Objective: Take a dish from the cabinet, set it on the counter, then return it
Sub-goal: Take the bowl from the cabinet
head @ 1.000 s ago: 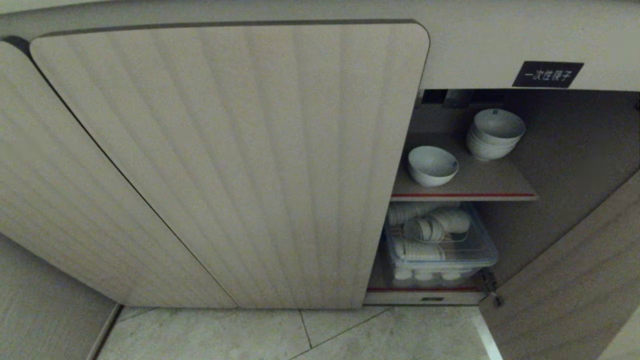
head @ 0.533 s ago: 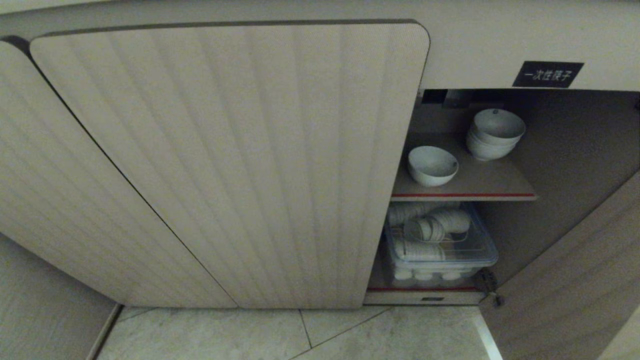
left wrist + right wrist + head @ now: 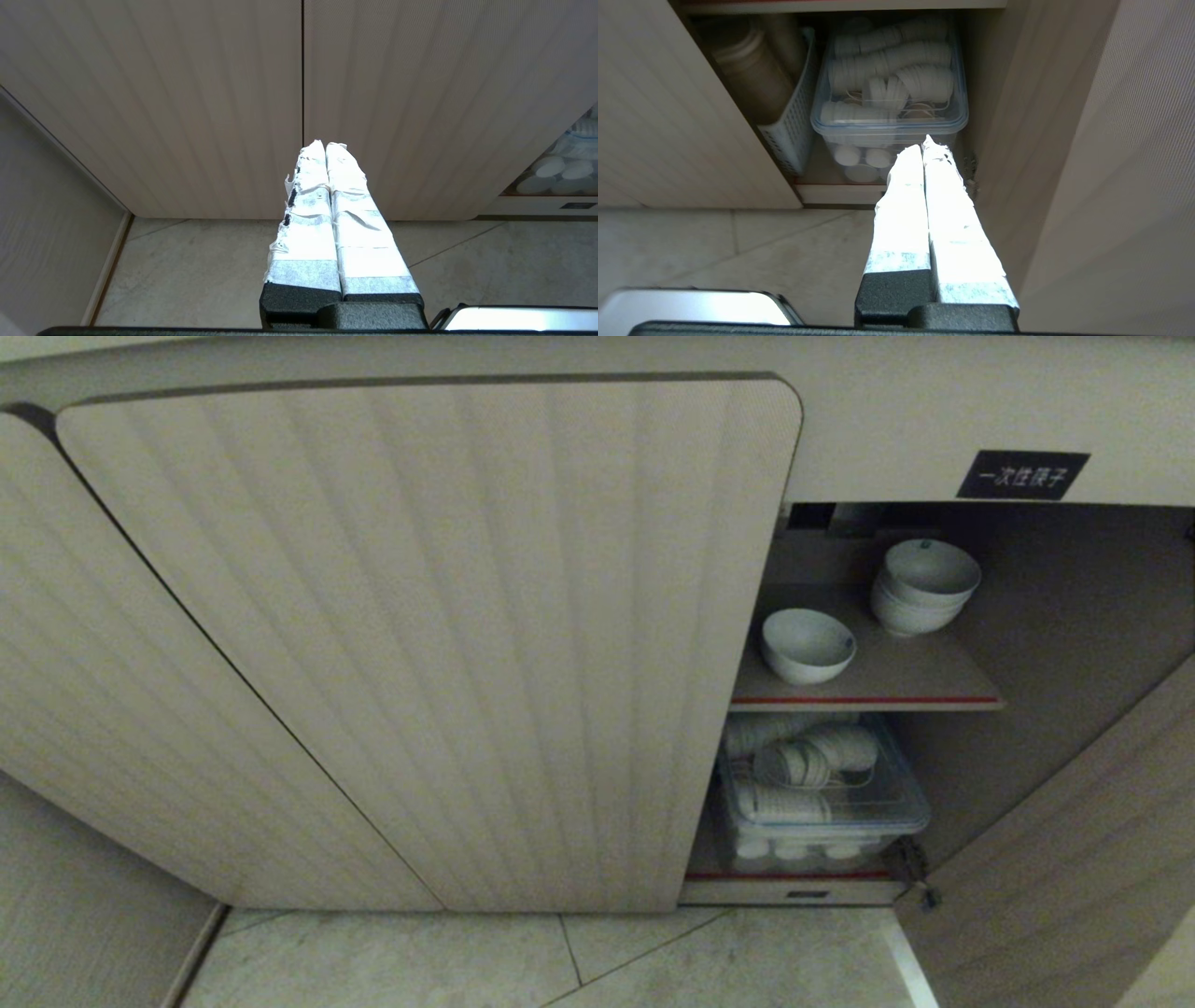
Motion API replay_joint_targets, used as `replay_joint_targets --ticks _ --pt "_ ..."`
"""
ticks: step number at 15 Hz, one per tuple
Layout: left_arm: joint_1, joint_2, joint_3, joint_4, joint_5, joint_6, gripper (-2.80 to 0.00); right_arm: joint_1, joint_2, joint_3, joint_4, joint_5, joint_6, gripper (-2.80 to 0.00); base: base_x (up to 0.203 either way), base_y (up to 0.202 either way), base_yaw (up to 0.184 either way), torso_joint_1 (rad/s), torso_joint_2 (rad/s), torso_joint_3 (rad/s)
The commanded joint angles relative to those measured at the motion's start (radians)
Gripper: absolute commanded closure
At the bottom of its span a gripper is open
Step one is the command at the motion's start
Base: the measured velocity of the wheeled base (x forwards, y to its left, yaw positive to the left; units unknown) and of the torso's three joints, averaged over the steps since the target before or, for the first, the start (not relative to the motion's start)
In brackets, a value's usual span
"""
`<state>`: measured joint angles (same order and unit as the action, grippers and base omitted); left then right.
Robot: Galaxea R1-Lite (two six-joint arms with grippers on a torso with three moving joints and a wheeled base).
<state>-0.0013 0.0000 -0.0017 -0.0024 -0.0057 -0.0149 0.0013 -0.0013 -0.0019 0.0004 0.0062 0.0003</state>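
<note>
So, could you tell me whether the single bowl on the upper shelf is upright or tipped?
Upright: the single bowl rests on its base on the upper shelf, mouth facing up.

No change is detectable between the earlier head views and the current one. The cabinet [image 3: 420, 644], its swung-open right door [image 3: 1074, 859], the single bowl [image 3: 808, 644], the stacked bowls [image 3: 924, 583] and the clear container [image 3: 822, 803] on the lower shelf occupy identical positions throughout. The framing has not shifted. The wrist views have no earlier counterpart for comparison.

clear lidded tub [image 3: 822, 803], white slotted basket [image 3: 794, 121], tiled floor [image 3: 467, 961]
</note>
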Motion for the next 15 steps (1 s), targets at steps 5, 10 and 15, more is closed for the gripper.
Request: replay_joint_targets --ticks 5,10,15 --pt "0.0 0.0 0.0 -0.001 0.0 0.0 0.0 0.0 0.001 -0.045 0.001 0.031 -0.028 0.0 0.0 0.0 0.0 0.0 0.0 0.0" --pt "0.001 0.0 0.0 -0.001 0.0 0.0 0.0 0.002 0.027 -0.123 0.032 0.098 -0.035 0.0 0.0 0.0 0.0 0.0 0.0 0.0" --pt "0.0 0.0 0.0 -0.001 0.0 0.0 0.0 0.002 0.14 -0.173 0.031 0.184 -0.039 0.0 0.0 0.0 0.0 0.0 0.0 0.0"
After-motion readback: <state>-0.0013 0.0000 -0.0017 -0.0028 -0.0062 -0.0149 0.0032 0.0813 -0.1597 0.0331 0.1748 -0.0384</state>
